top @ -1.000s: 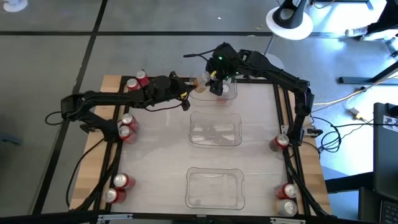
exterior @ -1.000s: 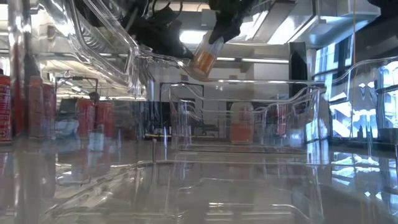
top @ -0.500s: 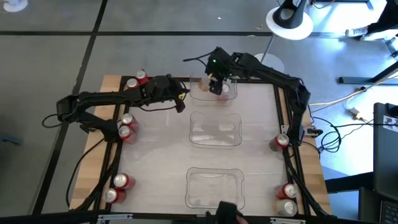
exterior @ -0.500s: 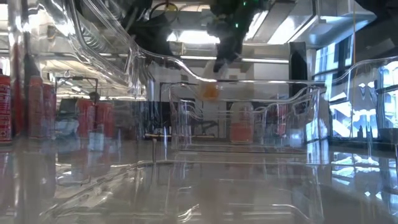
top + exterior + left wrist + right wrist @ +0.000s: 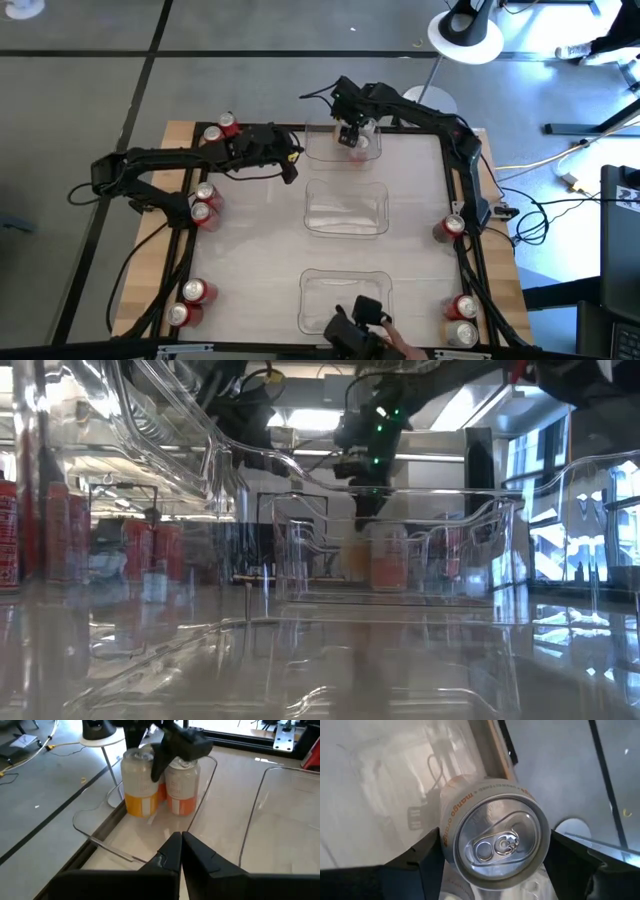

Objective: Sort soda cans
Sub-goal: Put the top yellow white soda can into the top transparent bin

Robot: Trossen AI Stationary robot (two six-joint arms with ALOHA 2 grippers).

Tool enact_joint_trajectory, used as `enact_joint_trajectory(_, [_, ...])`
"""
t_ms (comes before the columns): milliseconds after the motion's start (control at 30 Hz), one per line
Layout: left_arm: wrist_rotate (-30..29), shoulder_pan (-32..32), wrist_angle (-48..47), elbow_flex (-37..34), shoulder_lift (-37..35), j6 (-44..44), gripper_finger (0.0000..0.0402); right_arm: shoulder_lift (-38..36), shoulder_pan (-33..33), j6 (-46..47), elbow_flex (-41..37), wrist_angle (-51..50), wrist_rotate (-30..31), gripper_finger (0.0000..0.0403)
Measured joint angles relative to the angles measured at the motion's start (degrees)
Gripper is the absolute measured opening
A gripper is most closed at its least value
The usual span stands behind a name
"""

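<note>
My right gripper stands in the clear far tray, shut on a soda can with a white body, an orange base and a silver top. A second white-and-orange can stands on the tray floor close beside it. To the left of that tray, my left gripper hangs shut above the table, pointing at the two cans and holding nothing. My right gripper pinches the can's side wall just below the top rim, one finger on each side. The fingers come from above, slanting down. The can is upright, its base level with the neighbouring can's base on the tray floor.
Two more clear trays lie at mid-table and near the front. Red cans stand in small groups along the left edge and right edge. A person's hand with a dark thing reaches over the near edge.
My right gripper has come down toward the far edge with the can. The can was tilted above the far tray's left rim and now stands upright inside the tray beside the other can. A person's hand has come in over the near edge.
</note>
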Motion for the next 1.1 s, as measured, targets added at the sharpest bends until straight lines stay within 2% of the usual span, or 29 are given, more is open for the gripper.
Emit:
enact_joint_trajectory(467, [0.0, 0.0, 0.3, 0.0, 0.0, 0.4, 0.0004, 3.6, -0.2, 0.5, 0.3, 0.0, -1.0, 0.0272])
enact_joint_trajectory(833, [0.0, 0.0, 0.4, 0.0, 0.0, 0.4, 0.0004, 3.9, -0.2, 0.6, 0.1, 1.7, -1.5, 0.0344])
enact_joint_trajectory(1100, [0.0, 0.0, 0.4, 0.0, 0.0, 0.4, 0.0004, 3.8, -0.2, 0.3, -0.2, 1.5, -1.5, 0.0356])
